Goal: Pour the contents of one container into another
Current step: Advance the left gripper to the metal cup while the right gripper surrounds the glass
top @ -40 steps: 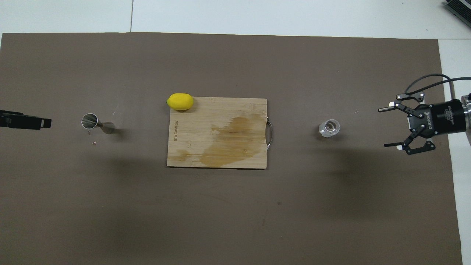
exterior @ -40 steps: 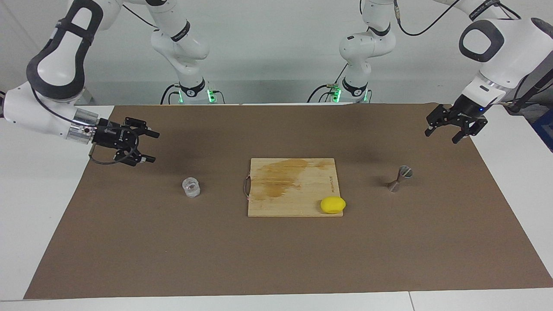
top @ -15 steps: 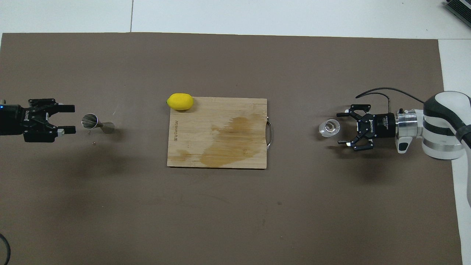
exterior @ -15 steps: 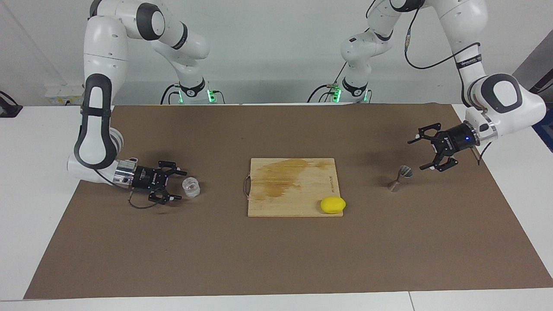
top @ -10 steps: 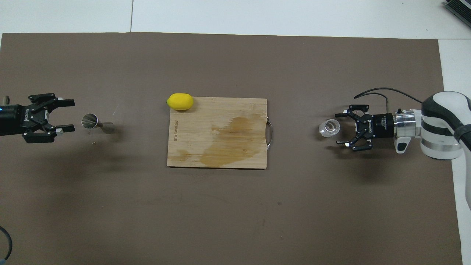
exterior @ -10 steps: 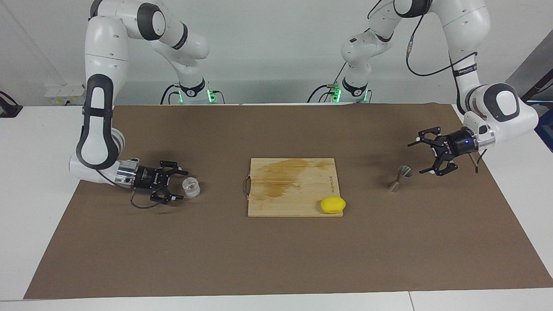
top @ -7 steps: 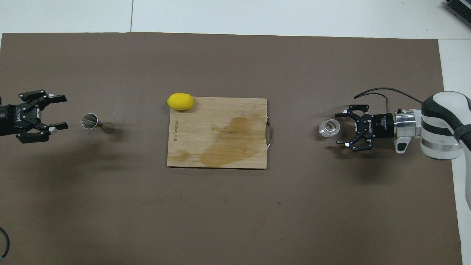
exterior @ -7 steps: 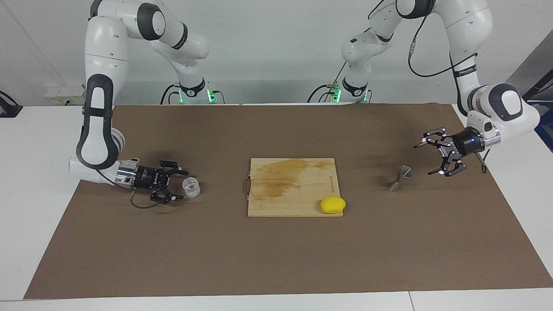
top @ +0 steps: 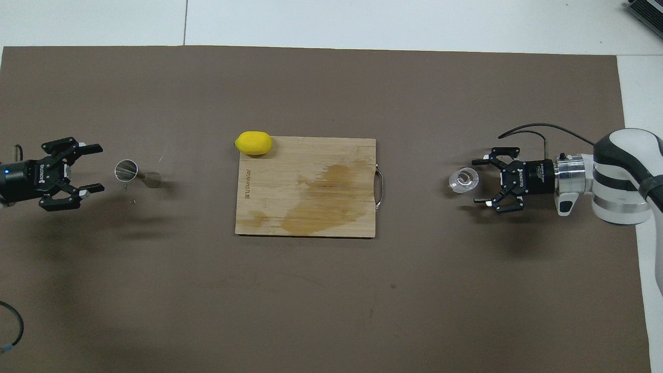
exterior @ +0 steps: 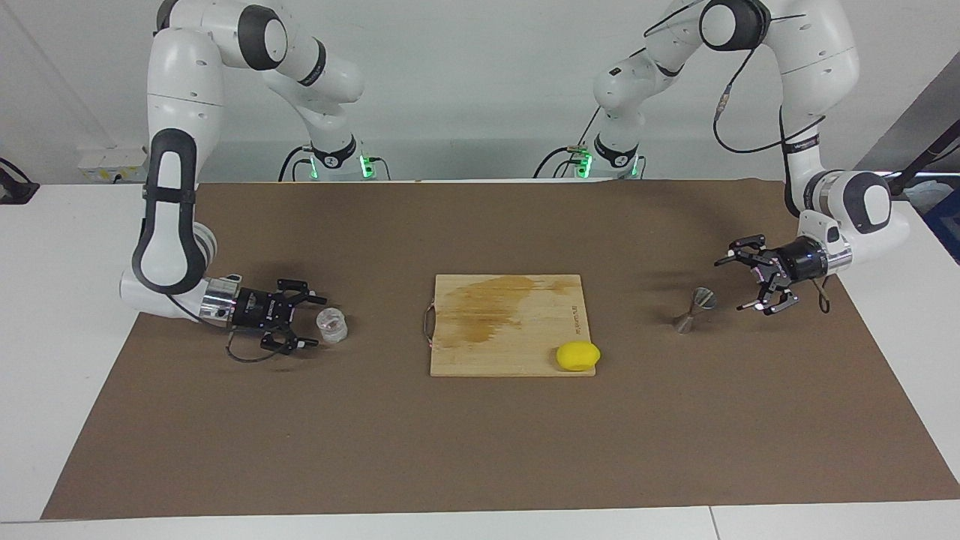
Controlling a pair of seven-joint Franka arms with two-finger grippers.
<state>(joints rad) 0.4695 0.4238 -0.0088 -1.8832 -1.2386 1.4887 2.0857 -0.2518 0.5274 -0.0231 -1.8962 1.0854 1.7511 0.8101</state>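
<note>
Two tools wide apart: right tool [exterior: 313, 322] beside glass cup [exterior: 331, 325], left tool [exterior: 733, 283] near jigger [exterior: 694, 308]; brown mat [exterior: 480, 435].

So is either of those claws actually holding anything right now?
No. The right tool is open beside the glass cup, the left tool open beside the metal jigger. Both things stand untouched.

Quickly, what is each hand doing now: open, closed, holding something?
Left hand: open, empty, beside the small silver metal jigger.
Right hand: open, empty, beside the small clear glass cup.

Yellow lemon [exterior: 577, 355]; tan wooden cutting board [exterior: 510, 334], stained darker brown; brown mat [exterior: 480, 442]; silver jigger [exterior: 694, 308]; clear glass cup [exterior: 331, 325].
</note>
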